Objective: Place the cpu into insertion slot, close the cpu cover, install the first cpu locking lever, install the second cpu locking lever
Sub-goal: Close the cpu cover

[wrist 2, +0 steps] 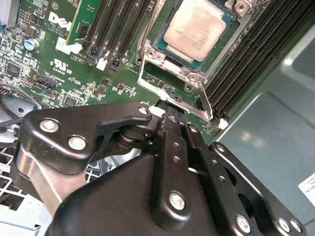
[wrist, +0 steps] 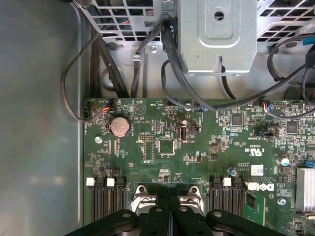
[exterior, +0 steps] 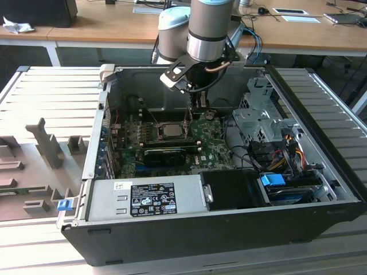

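Inside the open computer case, the cpu sits in the insertion slot on the green motherboard, and the cpu cover stands open beside it. The gripper reaches down at the edge of the insertion slot, just beside a thin wire lever. Its fingers are pressed together, and nothing is pinched between them.

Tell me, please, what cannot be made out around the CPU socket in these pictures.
- First wrist view: the gripper covers most of the insertion slot; the picture edge cuts the rest.
- Second wrist view: the gripper's body hides part of the locking lever; the edge crops the cpu.
- Exterior view: the insertion slot is too small to show whether it is latched.
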`<move>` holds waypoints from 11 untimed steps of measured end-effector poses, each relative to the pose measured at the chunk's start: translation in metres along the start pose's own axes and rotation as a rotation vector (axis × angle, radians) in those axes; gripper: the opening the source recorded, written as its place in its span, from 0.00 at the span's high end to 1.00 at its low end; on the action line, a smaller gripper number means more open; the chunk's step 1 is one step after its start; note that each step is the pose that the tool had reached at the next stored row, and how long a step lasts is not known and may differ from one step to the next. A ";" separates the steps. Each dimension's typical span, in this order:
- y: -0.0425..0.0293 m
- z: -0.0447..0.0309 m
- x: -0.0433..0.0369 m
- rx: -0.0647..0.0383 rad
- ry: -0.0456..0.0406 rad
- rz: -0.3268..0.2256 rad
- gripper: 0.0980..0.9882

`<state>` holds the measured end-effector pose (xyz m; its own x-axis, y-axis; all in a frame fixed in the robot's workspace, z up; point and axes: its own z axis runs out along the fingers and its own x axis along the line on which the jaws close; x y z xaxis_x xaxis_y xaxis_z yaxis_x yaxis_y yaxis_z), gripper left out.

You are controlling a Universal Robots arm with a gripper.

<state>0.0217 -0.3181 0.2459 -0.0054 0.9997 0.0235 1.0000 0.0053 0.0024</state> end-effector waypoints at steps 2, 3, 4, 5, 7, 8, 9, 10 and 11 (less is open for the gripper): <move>-0.0012 0.0000 0.0000 0.000 -0.0001 0.000 0.99; -0.0017 0.0000 0.0000 0.000 0.0000 0.000 0.99; -0.0023 0.0000 0.0000 0.000 -0.0001 0.000 0.99; -0.0033 0.0000 0.0000 0.000 0.0000 0.000 0.99; -0.0047 0.0000 0.0000 0.000 0.0000 0.000 0.99; -0.0062 0.0000 0.0000 0.000 0.0000 0.000 0.99; -0.0070 0.0000 0.0000 0.000 0.0000 0.000 0.99; -0.0075 0.0000 0.0000 0.000 0.0000 0.000 0.99; -0.0083 0.0000 0.0000 0.000 -0.0001 0.000 0.99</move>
<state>0.0134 -0.3181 0.2460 -0.0053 0.9997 0.0234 1.0000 0.0053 0.0025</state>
